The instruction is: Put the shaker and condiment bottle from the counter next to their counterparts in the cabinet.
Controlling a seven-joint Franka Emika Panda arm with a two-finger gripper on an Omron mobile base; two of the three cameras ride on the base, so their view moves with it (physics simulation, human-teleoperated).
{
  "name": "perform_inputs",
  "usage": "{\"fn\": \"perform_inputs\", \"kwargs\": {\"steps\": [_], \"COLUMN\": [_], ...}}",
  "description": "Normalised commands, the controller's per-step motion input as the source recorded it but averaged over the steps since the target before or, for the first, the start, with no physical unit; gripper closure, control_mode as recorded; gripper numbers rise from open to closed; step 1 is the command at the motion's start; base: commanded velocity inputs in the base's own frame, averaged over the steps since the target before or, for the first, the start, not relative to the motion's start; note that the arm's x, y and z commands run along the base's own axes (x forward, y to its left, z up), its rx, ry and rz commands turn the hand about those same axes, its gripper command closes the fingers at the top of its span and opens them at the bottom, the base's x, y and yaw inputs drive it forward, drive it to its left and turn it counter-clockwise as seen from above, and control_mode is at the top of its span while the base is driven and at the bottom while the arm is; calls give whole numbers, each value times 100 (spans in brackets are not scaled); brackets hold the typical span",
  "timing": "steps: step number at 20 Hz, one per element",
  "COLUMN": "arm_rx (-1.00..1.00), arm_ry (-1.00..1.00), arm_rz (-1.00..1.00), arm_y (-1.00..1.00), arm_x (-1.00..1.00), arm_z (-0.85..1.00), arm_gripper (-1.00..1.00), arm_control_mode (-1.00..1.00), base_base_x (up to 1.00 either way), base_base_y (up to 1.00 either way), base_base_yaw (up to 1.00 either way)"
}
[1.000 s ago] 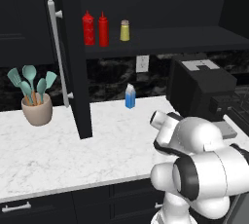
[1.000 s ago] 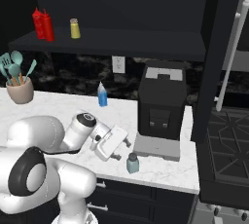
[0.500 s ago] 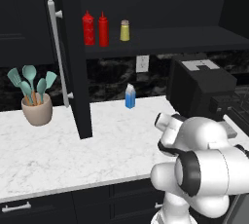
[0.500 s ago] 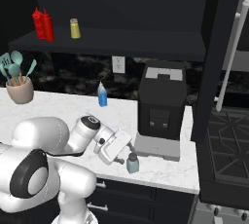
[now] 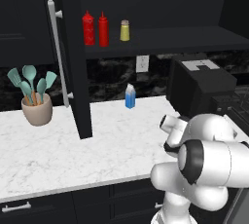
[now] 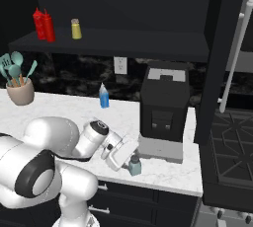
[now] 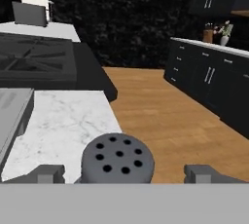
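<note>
The shaker (image 6: 134, 165), pale blue-grey with a grey cap, stands near the front edge of the counter (image 6: 59, 110), in front of the coffee machine. My gripper (image 6: 128, 156) is open and low over it. In the hand view the shaker's perforated cap (image 7: 117, 162) sits between the two fingertips (image 7: 47, 173), with a gap on each side. The condiment bottle (image 5: 103, 29) stands on the shelf of the cabinet (image 5: 160, 38), right beside the wider red bottle (image 5: 88, 28). A little to their right is the yellow shaker (image 5: 125, 30).
A black coffee machine (image 6: 164, 112) stands just behind the shaker. The open cabinet door (image 5: 73, 62) with its silver bar handle juts out over the counter. A blue-and-white carton (image 5: 130, 96) and a utensil pot (image 5: 37, 108) stand further left. A stove (image 6: 232, 157) lies to the right.
The hand has moved right and down toward the shaker, so that its fingers now flank the cap. The shaker and the shelf items have not moved.
</note>
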Motion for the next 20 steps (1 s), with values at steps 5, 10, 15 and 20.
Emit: {"fn": "perform_inputs", "kwargs": {"steps": [5,10,15,20], "arm_rx": [0,0,-1,-1], "arm_ry": [4,0,-1,-1], "arm_rz": [0,0,4,23], "arm_y": [-9,-15,-1,10], "arm_x": [-4,-19,-75,-71], "arm_z": [-21,25,67,75], "arm_gripper": [100,100,100,100], "arm_control_mode": [-100,-100,-100,-100], "base_base_x": [0,0,0,0], "base_base_y": [0,0,0,0], "base_base_yaw": [0,0,0,0]}}
